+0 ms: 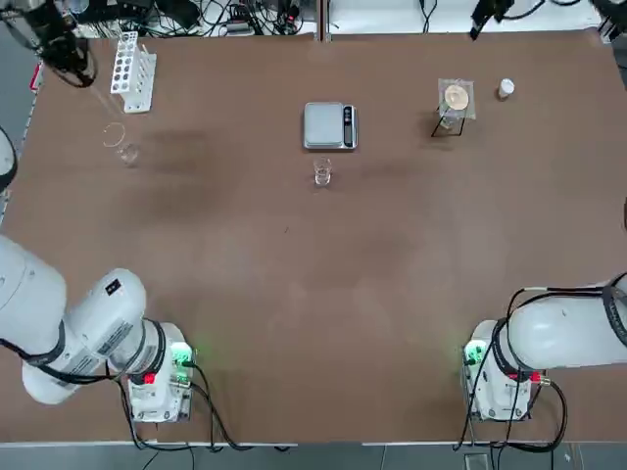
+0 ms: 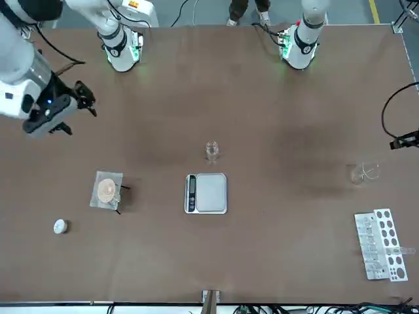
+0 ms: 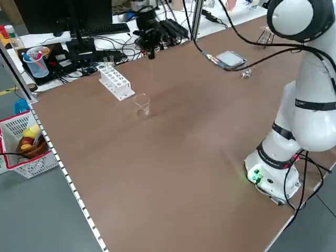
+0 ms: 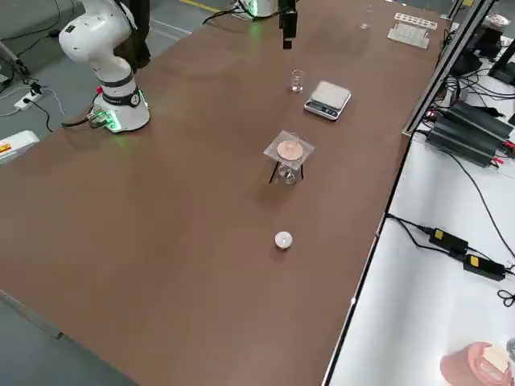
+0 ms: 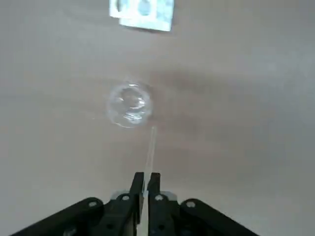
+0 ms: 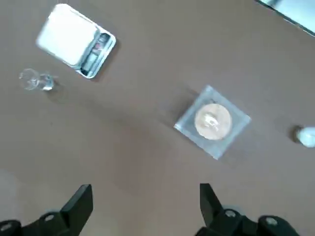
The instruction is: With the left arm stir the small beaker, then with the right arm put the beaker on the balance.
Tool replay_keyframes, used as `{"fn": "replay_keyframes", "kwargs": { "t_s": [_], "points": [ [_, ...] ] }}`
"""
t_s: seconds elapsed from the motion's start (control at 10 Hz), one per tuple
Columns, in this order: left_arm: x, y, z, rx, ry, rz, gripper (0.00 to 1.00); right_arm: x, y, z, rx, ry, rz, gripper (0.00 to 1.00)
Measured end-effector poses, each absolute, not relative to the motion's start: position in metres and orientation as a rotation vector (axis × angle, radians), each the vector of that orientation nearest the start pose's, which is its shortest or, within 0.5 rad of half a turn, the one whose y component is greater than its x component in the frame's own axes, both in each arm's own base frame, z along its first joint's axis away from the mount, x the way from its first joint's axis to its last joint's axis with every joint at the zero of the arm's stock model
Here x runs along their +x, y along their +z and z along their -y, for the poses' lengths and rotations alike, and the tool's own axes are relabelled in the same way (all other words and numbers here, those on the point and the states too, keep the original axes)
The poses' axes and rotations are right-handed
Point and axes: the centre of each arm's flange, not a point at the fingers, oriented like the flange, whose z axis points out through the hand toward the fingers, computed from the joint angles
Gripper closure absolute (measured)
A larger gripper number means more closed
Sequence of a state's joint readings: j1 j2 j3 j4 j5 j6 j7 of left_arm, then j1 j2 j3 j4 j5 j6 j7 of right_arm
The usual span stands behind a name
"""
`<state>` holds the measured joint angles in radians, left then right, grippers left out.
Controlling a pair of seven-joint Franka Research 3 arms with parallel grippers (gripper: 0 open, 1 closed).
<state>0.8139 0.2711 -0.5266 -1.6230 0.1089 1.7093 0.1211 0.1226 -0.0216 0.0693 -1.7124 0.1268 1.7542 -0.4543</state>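
The small beaker stands upright in the middle of the table, just on the robot's side of the balance, whose plate is bare. My left gripper hovers at the far left back corner, shut on a thin clear glass rod. The rod's tip ends beside the rim of a larger spouted glass vessel. My right gripper hangs open and high over the right part of the table, holding nothing. From there the small beaker and the balance lie well apart from it.
A white test tube rack stands at the back left, beyond the spouted vessel. A clear stand with a tan disc and a small white cap sit at the back right. Both arm bases occupy the near edge.
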Motion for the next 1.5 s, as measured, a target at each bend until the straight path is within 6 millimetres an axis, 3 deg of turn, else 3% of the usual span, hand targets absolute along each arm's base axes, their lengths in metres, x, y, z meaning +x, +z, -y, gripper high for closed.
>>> {"fn": "replay_keyframes", "kwargs": {
  "t_s": [0.2,0.3,0.6,0.9,1.1,1.3,1.5],
  "points": [
    [0.566,0.45,-0.261,-3.212,0.201,0.208,0.93,0.552,0.554,-0.149,-2.774,-0.223,1.114,0.04],
    [0.565,0.438,-0.271,-3.224,0.197,0.204,0.93,0.551,0.539,-0.162,-2.719,-0.269,1.198,0.04],
    [0.573,0.418,-0.265,-3.248,0.21,0.18,0.93,0.546,0.508,-0.188,-2.567,-0.408,1.338,0.04],
    [0.577,0.4,-0.267,-3.263,0.2,0.174,0.93,0.532,0.478,-0.229,-2.492,-0.518,1.323,0.05],
    [0.58,0.377,-0.269,-3.286,0.218,0.172,0.93,0.533,0.454,-0.252,-2.444,-0.588,1.293,0.05],
    [0.582,0.352,-0.271,-3.315,0.248,0.159,0.93,0.532,0.417,-0.261,-2.367,-0.651,1.294,0.05],
    [0.584,0.336,-0.273,-3.332,0.247,0.153,0.93,0.526,0.397,-0.26,-2.246,-0.707,1.3,0.05]
  ]
}}
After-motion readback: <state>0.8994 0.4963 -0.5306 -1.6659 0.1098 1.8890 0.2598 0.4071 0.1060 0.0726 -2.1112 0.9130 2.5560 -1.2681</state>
